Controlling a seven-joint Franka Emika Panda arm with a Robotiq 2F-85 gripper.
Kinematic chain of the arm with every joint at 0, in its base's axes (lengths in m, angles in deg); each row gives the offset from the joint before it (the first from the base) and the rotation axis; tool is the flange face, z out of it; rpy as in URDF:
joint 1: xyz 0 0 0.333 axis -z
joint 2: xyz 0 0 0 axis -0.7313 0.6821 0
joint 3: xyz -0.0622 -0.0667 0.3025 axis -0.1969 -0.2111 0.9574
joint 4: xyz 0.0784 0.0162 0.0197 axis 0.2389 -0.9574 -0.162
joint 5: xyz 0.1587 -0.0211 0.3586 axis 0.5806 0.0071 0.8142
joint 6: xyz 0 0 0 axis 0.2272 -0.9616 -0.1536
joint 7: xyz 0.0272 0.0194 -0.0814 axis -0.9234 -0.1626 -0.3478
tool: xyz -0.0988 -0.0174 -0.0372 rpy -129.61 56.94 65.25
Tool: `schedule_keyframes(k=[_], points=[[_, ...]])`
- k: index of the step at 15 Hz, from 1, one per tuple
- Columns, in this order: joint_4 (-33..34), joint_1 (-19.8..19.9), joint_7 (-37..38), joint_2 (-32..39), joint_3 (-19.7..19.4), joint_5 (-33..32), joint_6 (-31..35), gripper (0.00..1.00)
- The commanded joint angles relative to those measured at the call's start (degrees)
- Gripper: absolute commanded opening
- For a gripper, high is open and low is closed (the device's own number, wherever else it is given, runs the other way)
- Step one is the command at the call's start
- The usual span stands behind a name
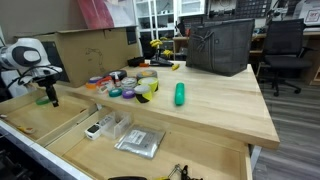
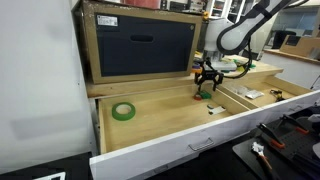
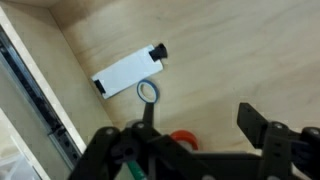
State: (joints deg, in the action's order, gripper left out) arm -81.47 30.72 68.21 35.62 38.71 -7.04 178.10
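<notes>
Orange object (image 3: pixel 182 138) half hidden, behind gripper (image 3: pixel 197 118)

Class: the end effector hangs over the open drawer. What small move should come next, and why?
Probably a short, straight descent. In the wrist view the end effector stands open, an orange object between its fingers on the drawer floor. The white black-ended block and blue ring lie just ahead, so going straight down should miss them.

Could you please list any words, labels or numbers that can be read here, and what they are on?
No text is readable.
Label on the dark-fronted box: too blurred to read.
Cardboard box: marks too small to read.
White tag: no print visible.
</notes>
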Motion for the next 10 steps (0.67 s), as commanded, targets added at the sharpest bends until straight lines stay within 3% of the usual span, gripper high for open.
schedule_keyframes(k=[1, 2, 4, 9, 10], points=[[-2.7, -1.2, -3.4, -0.2, -0.6, -3.7, -3.3, 0.80], [-3.3, -1.3, -4.1, -0.2, -0.9, -5.0, -3.6, 0.57], [-4.1, -1.1, -6.4, -0.5, -1.4, -8.1, -4.1, 0.54], [-3.2, -0.6, -13.4, -0.6, -3.6, -15.0, -4.0, 0.16], [-2.8, -0.7, -14.7, -0.6, -3.6, -16.0, -3.9, 0.59]])
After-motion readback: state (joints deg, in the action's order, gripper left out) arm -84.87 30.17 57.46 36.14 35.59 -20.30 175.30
